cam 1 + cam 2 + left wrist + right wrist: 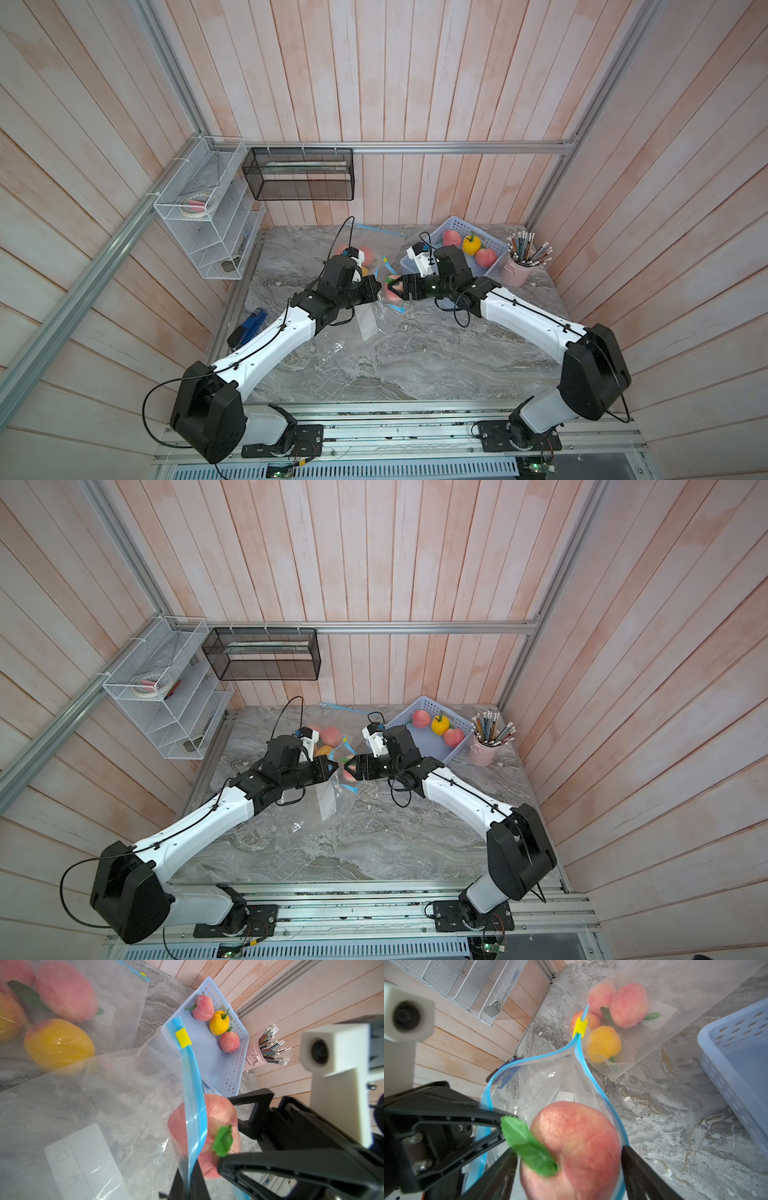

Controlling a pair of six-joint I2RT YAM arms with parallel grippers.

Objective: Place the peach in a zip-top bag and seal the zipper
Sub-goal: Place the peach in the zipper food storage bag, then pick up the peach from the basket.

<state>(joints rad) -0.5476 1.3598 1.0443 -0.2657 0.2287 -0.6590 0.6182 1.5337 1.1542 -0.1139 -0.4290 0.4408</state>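
A clear zip-top bag [365,328] [328,808] with a blue zipper strip [193,1088] and a yellow slider [183,1038] [580,1027] lies mid-table, its mouth lifted and spread. My left gripper [379,289] [334,766] [188,1184] is shut on one zipper strip. The pink peach [390,294] [348,775] [220,1113] [571,1126], with its green leaf, sits in the mouth between the two strips. My right gripper [393,289] [568,1153] stands open around it, jaws a little wider than the fruit. A blue strip runs between the peach and one finger.
A second bag [365,249] [629,1005] with peaches and a yellow fruit lies behind. A blue basket [457,222] [234,1076] holding two peaches and a yellow fruit stands back right, beside a pink pencil cup [517,270]. A blue tool [249,326] lies left, under a white wire shelf [208,216].
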